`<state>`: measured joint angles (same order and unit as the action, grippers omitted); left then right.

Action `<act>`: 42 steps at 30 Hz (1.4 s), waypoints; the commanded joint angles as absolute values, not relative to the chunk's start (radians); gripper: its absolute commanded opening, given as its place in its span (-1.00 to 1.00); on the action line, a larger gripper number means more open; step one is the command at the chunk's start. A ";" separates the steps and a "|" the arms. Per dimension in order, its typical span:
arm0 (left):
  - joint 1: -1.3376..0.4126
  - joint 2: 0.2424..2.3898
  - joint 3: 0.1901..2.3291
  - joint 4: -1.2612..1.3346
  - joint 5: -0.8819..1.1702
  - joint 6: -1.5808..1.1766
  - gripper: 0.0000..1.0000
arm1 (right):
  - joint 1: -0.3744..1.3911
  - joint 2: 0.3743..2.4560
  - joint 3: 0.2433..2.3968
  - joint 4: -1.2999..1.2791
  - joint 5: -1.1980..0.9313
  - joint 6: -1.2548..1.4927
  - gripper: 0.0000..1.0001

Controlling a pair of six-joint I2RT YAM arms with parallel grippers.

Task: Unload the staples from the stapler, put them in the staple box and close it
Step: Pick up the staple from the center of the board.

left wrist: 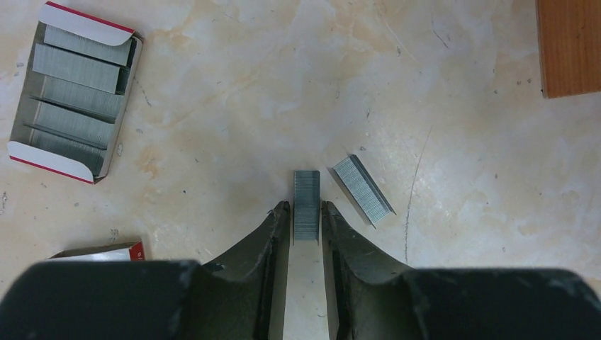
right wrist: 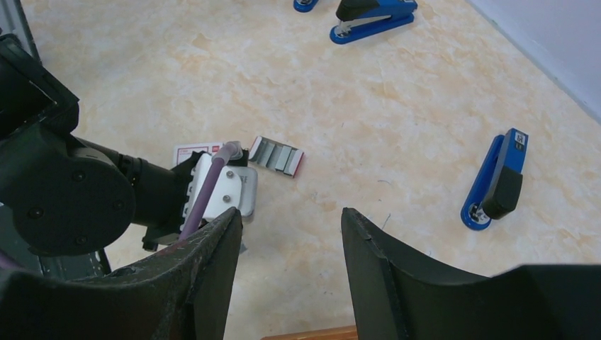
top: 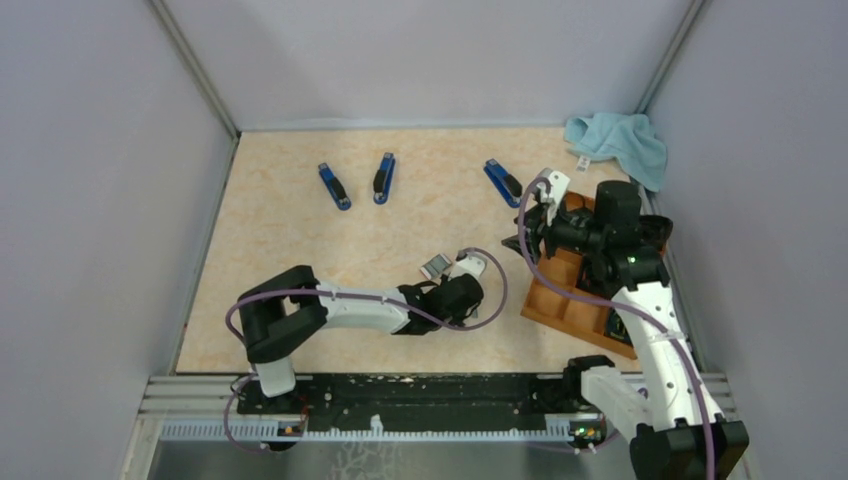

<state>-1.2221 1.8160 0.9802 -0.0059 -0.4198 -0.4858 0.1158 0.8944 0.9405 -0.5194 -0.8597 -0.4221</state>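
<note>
While three blue staplers [top: 335, 186] lie on the far side of the table [top: 290, 250] and the right gripper [right wrist: 292, 216] hangs wide open and empty, the left gripper [left wrist: 305, 209] straddles the near end of one of two loose strips of staples [left wrist: 307, 191] near one open staple box [left wrist: 74, 103]. That strip's long axis runs straight away from the fingers, the other strip [left wrist: 363, 190] slants just beside it, and I cannot tell whether the narrowed jaws pinch it.

wooden tray [left wrist: 570, 46] cut off at frame edge, box flap [left wrist: 99, 251] half hidden behind left gripper [left wrist: 306, 210]
</note>
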 commanded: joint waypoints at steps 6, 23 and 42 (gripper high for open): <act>-1.228 1.873 0.982 -0.093 -0.388 -0.513 -0.44 | 0.087 0.936 0.944 -0.498 -0.903 -0.425 0.10; -1.235 1.856 0.951 -0.045 -0.393 -0.480 -0.44 | -0.062 1.026 0.953 -0.575 -1.123 -0.537 0.10; -1.234 1.839 0.924 -0.027 -0.387 -0.503 -0.44 | -0.062 0.985 0.946 -0.558 -1.161 -0.506 0.10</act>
